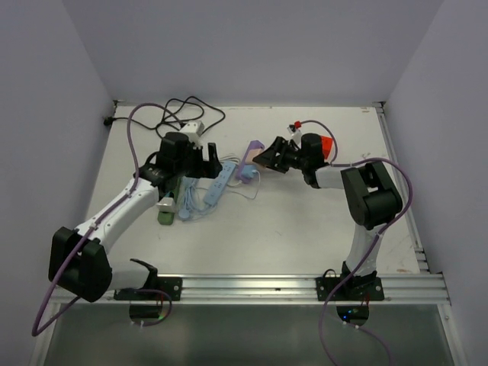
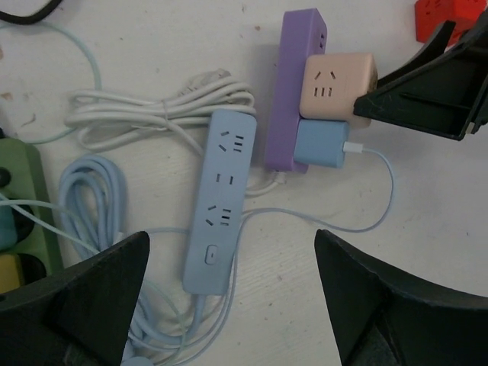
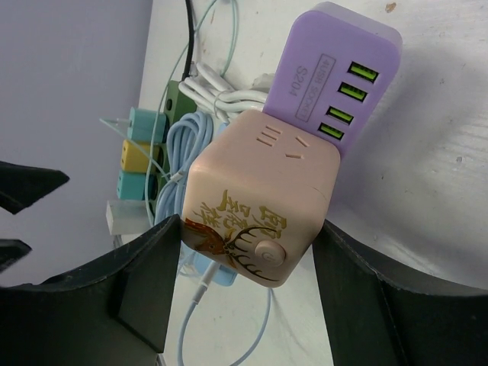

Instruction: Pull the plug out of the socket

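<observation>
Peach cube plug (image 3: 255, 198): seated on the purple socket strip (image 3: 335, 84), at its USB end. Right tool (image 3: 248, 225): clamped on the plug's sides. Left tool (image 2: 229, 252): held apart beside the strip, opposite the plug. Step judged: grasp made. A straight pull off the strip is called for, though the strip is not braced.

You have the purple plastic power strip (image 2: 293, 91) lying near the middle of the white tabletop (image 1: 305, 236). The pink cube-shaped plastic adapter (image 2: 335, 85) sits on its face, between the fingers of the right gripper (image 3: 245, 225), and the small blue plastic charger (image 2: 320, 143) sits on the strip just beside the cube. Left of that strip lies the long pale-blue plastic power strip (image 2: 221, 198), below the left gripper (image 2: 231, 236). A coil of white cable (image 2: 160, 114) touches its far end. Further left is the green plastic power strip (image 2: 23, 198), with a coiled pale-blue cable (image 2: 91, 206) between the two. The red plastic cube socket (image 1: 324, 145) lies to the right, beyond the right gripper.
</observation>
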`<state>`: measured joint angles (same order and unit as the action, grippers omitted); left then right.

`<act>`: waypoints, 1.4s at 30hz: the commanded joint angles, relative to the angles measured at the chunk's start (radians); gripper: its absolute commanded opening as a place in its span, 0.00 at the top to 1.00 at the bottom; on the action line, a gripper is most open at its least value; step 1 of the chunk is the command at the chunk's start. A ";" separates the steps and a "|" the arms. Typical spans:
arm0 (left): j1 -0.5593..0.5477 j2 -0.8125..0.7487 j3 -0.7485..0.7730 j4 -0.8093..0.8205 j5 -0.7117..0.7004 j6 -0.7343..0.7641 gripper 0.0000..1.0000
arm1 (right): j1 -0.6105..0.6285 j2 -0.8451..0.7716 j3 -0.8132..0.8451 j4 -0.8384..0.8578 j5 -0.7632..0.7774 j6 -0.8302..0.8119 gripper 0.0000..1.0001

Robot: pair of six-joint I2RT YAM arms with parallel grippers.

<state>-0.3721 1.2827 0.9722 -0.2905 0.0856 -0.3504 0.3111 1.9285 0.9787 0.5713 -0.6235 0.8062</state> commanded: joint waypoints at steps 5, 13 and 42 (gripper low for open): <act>-0.111 0.107 0.003 0.155 -0.014 -0.022 0.17 | 0.000 -0.077 -0.035 -0.131 0.063 -0.096 0.60; -0.148 0.237 0.071 0.238 -0.003 -0.004 0.34 | -0.007 -0.085 -0.060 -0.215 0.145 -0.053 0.50; -0.335 0.386 0.000 0.531 -0.181 0.315 0.23 | -0.058 -0.077 0.052 -0.494 0.127 -0.028 0.44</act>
<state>-0.6849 1.6623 0.9829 0.1181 -0.0608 -0.1051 0.2611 1.8435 1.0145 0.2195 -0.5423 0.8700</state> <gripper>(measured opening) 0.766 0.666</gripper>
